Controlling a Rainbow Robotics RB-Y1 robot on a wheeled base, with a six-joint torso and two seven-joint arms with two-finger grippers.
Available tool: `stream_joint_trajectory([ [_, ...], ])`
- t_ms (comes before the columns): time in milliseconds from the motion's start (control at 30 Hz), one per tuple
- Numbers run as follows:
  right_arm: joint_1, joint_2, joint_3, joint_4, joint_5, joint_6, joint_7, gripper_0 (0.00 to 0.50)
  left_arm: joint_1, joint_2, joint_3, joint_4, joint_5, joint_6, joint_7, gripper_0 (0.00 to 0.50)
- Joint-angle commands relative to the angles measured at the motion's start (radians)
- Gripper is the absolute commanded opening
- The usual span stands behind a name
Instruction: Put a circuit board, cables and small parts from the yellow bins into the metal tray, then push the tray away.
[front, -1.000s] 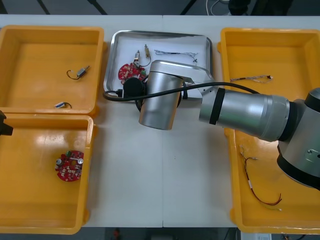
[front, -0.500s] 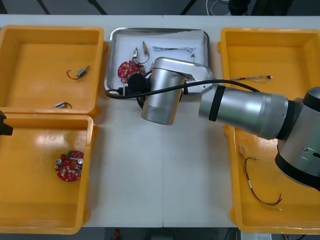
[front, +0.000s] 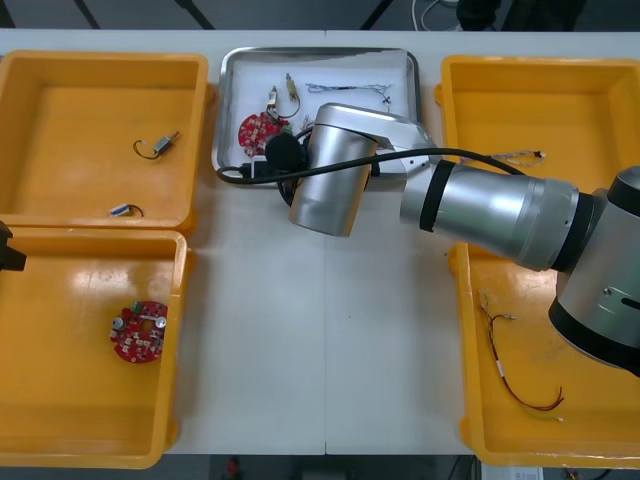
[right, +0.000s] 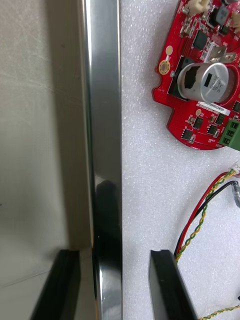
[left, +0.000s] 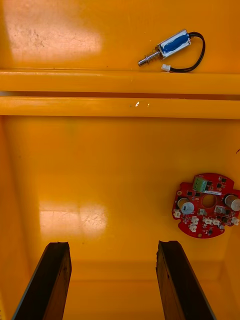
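The metal tray (front: 228, 110) lay at the table's far side between the yellow bins (front: 100, 60), holding a red circuit board (front: 258, 130) and cables (front: 350, 88). The right gripper (right: 111, 285) straddled the tray's rim beside the board, fingers apart, one inside and one outside. The left gripper (left: 112, 285) hung over the near left bin (left: 100, 175), fingers spread.

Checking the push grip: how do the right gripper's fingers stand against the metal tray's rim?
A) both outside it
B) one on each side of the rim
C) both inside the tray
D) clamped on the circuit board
B: in the right wrist view the metal tray's rim runs between the right gripper's open fingers; the left gripper hangs over a yellow bin.
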Motion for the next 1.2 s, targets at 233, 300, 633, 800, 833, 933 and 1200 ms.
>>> stream_joint_trajectory([
  [233, -0.037, 0.047, -0.173, -0.044, -0.107, 0.099, 0.032, 0.500, 0.017, 0.046, 0.009, -0.029, 0.003, 0.006, 0.022, 0.500],
  [300, -0.015, 0.061, -0.230, -0.092, -0.102, 0.169, 0.035, 0.500, 0.017, 0.046, 0.009, -0.029, 0.003, 0.006, 0.022, 0.500],
  [633, 0.098, 0.062, -0.391, -0.340, -0.085, 0.462, 0.030, 0.500, 0.017, 0.046, 0.009, -0.029, 0.003, 0.006, 0.022, 0.500],
  [800, 0.178, 0.062, -0.486, -0.487, -0.061, 0.639, 0.022, 0.500, 0.017, 0.046, 0.009, -0.029, 0.003, 0.006, 0.022, 0.500],
  [833, 0.189, 0.062, -0.497, -0.503, -0.058, 0.657, 0.021, 0.500, 0.017, 0.046, 0.009, -0.029, 0.003, 0.006, 0.022, 0.500],
  [933, 0.232, 0.056, -0.552, -0.580, -0.047, 0.754, 0.013, 0.500, 0.017, 0.046, 0.009, -0.029, 0.003, 0.006, 0.022, 0.500],
  [1200, 0.379, 0.051, -0.787, -0.777, -0.024, 0.800, -0.021, 0.500, 0.017, 0.046, 0.009, -0.029, 0.003, 0.006, 0.022, 0.500],
])
